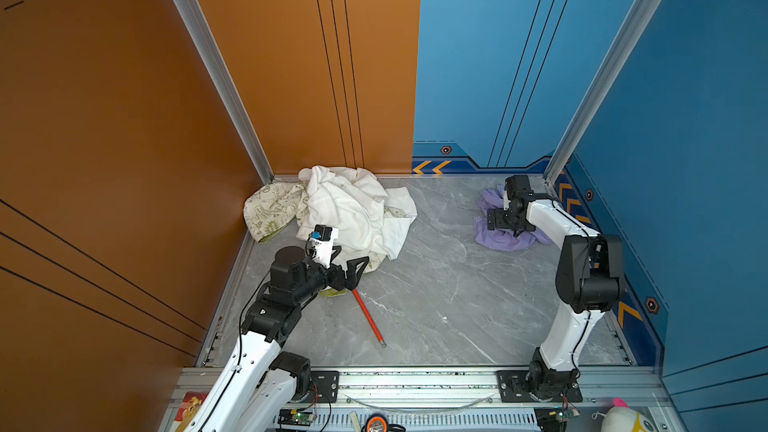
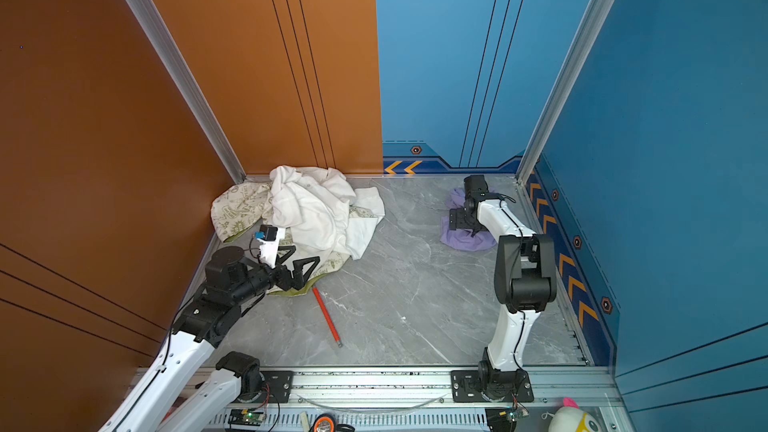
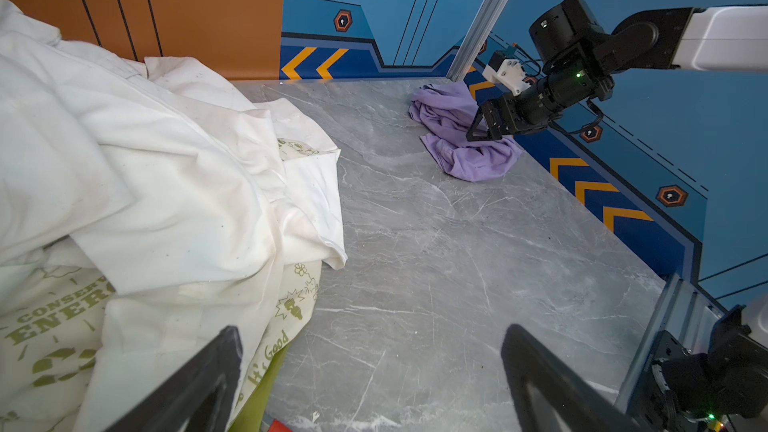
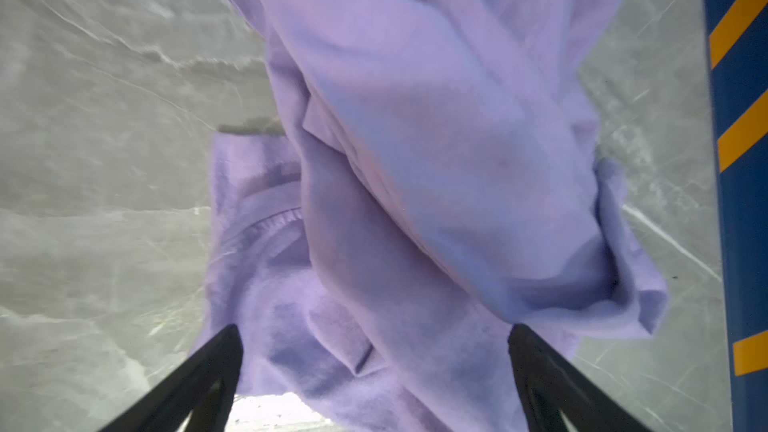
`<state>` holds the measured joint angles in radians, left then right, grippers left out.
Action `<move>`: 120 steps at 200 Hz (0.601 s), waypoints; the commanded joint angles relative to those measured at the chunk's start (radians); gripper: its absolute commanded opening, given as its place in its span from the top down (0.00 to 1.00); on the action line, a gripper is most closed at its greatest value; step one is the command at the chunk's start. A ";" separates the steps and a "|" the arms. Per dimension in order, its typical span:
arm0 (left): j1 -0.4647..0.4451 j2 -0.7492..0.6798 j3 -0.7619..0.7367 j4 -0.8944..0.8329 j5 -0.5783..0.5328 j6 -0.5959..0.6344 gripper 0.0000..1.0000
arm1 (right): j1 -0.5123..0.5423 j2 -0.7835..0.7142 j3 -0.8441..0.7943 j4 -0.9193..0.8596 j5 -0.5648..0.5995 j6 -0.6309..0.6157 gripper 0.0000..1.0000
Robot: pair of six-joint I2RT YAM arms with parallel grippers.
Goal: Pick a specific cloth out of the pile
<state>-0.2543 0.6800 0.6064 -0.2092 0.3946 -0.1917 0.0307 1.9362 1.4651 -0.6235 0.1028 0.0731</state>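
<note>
Your right gripper (image 4: 374, 332), spread wide, hangs over the crumpled plain lavender fabric cloth (image 1: 505, 239), which lies by the far right wall, well apart from the white-and-cream fabric pile (image 1: 345, 205). Lift straight up so no fingertip snags a fold. Your left gripper (image 3: 372, 338) is spread and empty.

Both top views look steeply down from high over the counter (image 1: 436, 292) (image 2: 395, 292), showing all of it. The left wrist camera looks low across the counter toward the cloth (image 3: 469, 155); the right wrist camera faces down, close above it.
</note>
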 commanded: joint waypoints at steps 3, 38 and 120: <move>0.009 0.002 -0.012 -0.004 -0.011 0.005 0.02 | -0.005 0.059 0.059 -0.140 0.111 -0.060 0.02; 0.010 0.004 -0.011 0.001 -0.023 0.002 0.02 | -0.016 0.130 0.110 -0.169 0.165 -0.075 0.06; 0.010 -0.009 -0.013 0.006 -0.075 0.001 0.02 | -0.080 0.272 0.271 -0.257 0.164 -0.015 0.06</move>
<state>-0.2543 0.6861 0.6056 -0.2092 0.3649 -0.1921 -0.0383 2.1830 1.7134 -0.8230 0.2382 0.0280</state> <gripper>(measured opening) 0.982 0.946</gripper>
